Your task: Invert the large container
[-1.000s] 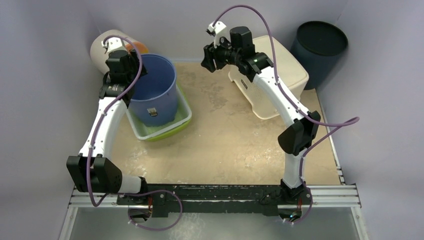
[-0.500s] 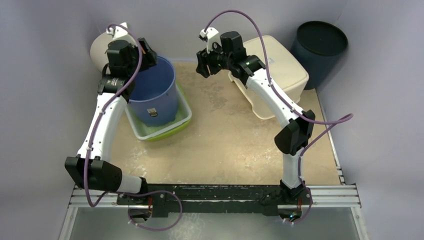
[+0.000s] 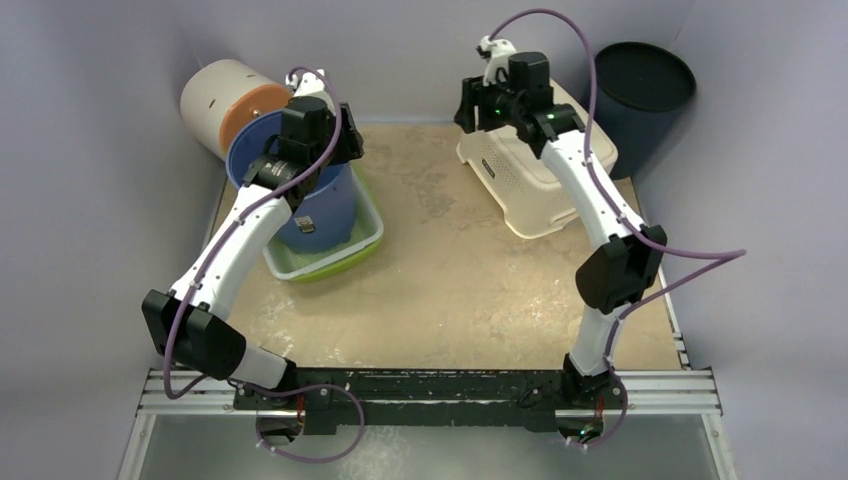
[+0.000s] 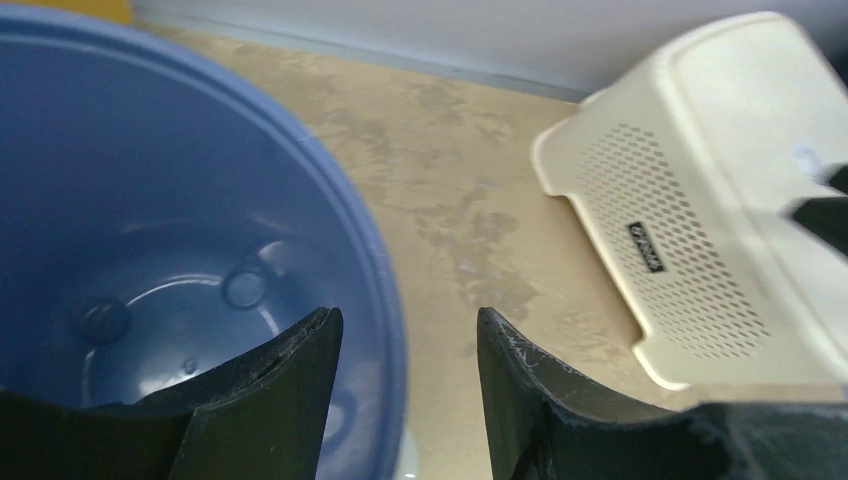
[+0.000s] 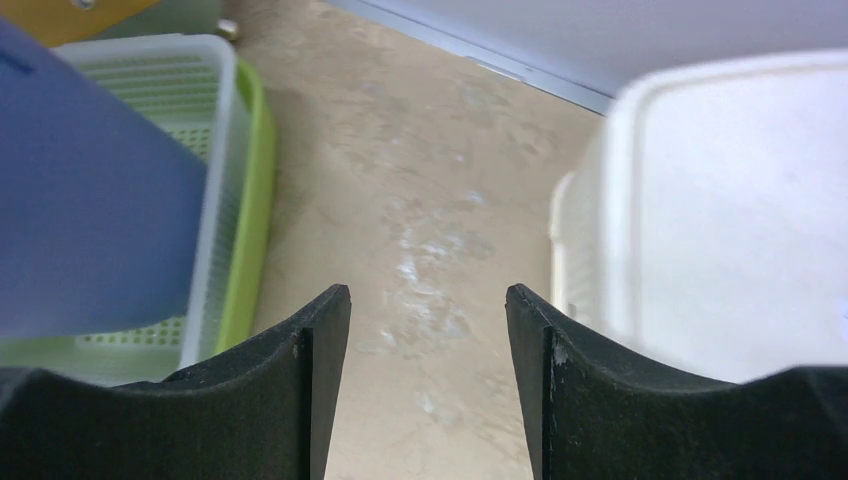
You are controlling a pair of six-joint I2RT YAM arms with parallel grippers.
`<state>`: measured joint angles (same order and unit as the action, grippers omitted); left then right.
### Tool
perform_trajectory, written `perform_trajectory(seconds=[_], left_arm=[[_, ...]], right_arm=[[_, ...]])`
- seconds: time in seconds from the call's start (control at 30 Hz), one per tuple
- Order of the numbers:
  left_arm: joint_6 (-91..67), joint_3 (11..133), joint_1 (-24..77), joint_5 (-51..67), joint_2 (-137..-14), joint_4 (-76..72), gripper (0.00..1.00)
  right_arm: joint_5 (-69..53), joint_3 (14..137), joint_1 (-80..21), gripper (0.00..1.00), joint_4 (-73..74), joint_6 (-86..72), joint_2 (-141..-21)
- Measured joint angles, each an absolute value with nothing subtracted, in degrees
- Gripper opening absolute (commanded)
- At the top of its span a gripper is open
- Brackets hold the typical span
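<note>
The large container is a blue bucket (image 3: 322, 205) standing in a green tray (image 3: 345, 252), mouth up and leaning toward the back left. In the left wrist view I look down into the bucket (image 4: 150, 210). My left gripper (image 3: 348, 140) is open at the bucket's right rim. In its own view (image 4: 405, 335) one finger is inside the bucket, the other outside, and the rim runs between them untouched. My right gripper (image 3: 466, 105) is open and empty, raised beside the cream basket. In its own view (image 5: 428, 305) only bare table lies between the fingers, and the bucket's wall (image 5: 90, 200) shows at the left.
An upturned cream perforated basket (image 3: 560, 185) sits at the back right, also seen in the left wrist view (image 4: 720, 190) and the right wrist view (image 5: 740, 200). A dark round bin (image 3: 640, 90) stands behind it. A white-and-orange cylinder (image 3: 215, 95) lies at the back left.
My left gripper has swung right across the bucket to its right rim, and the bucket has not moved. My right gripper has moved right and back toward the cream basket.
</note>
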<state>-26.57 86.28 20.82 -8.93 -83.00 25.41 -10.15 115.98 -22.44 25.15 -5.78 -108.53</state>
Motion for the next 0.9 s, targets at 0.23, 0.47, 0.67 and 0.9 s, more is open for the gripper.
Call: perform_trajectory(seconds=[0.23, 0.47, 0.67, 0.9], left_arm=[[-25.98, 86.35, 20.64, -18.28, -84.51, 29.10, 0.49], [-25.96, 87.26, 21.15, -19.27, -86.74, 29.32, 0.43], [-25.96, 87.26, 21.91, -19.77, -88.05, 30.76, 0.34], [-25.87, 87.07, 22.57, -20.29, -88.29, 30.94, 0.17]], right_arm=[[-10.63, 111.46, -19.49, 0.61, 23.94, -6.55, -105.19], [-11.03, 109.19, -20.34, 0.61, 23.79, -6.44, -103.79], [-10.07, 108.62, -19.64, 0.61, 23.81, -6.11, -103.72], [-10.02, 108.51, -17.12, 0.60, 24.38, -6.09, -102.98]])
